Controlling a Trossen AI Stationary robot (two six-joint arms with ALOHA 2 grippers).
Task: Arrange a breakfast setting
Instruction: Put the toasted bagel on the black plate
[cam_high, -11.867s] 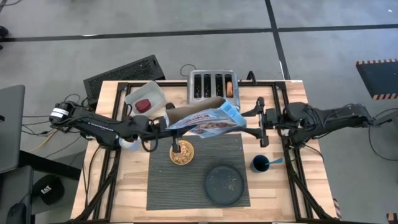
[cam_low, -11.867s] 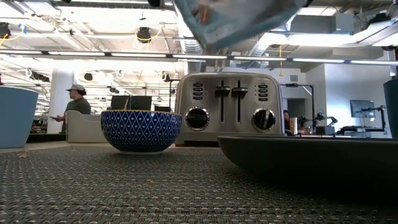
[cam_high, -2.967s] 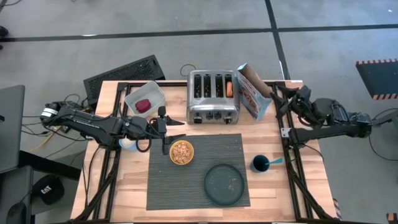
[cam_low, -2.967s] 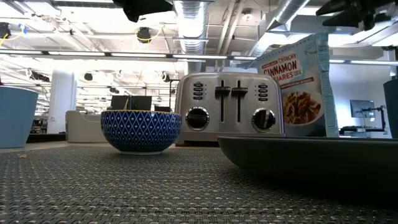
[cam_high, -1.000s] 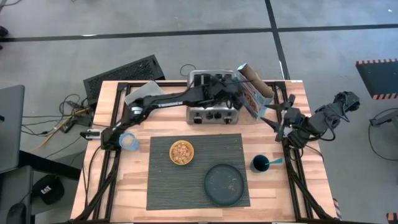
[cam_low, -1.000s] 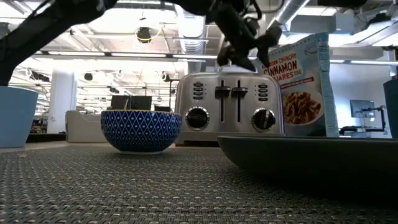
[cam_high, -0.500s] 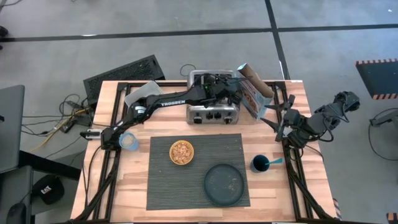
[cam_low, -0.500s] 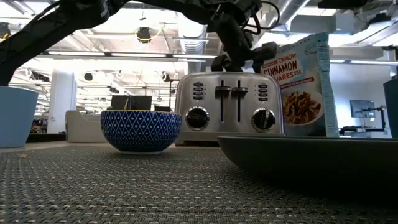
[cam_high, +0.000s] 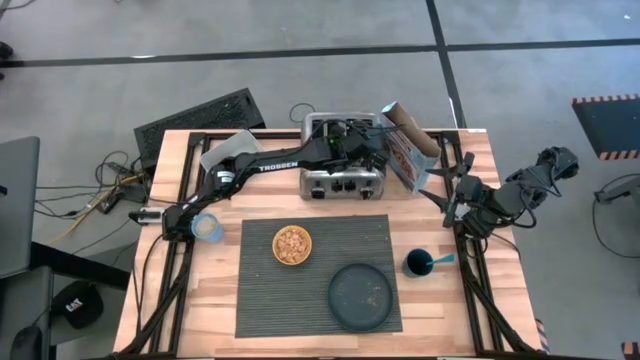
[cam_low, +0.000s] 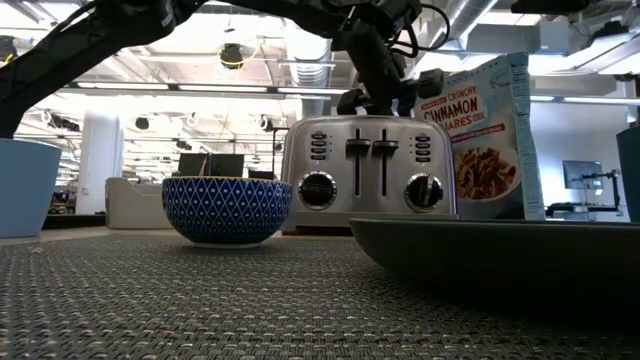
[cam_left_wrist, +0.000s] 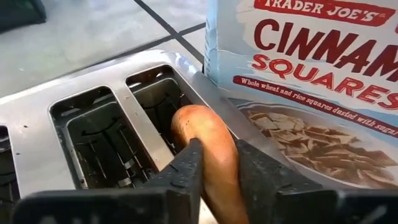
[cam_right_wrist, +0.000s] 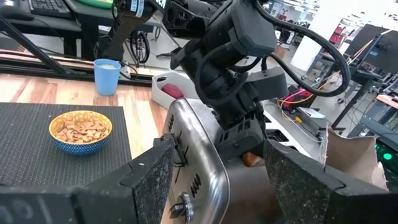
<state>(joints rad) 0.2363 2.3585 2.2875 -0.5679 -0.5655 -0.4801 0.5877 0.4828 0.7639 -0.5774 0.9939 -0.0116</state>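
- My left gripper (cam_left_wrist: 214, 165) is closed narrow on the bagel (cam_left_wrist: 208, 140), which sits in the end slot of the toaster (cam_high: 342, 160) at the table's back edge.
- The pinch is shallow; pulled crooked, the bagel may snag the slot or slip.
- The cereal box (cam_high: 405, 148) stands just beside; I could knock it.
- My right gripper (cam_right_wrist: 214, 180) waits part open near the table's right edge.
- How deep the bagel sits is hidden.

Glossy chrome toaster (cam_left_wrist: 93, 137), ribbed matt placemat (cam_high: 310, 300)
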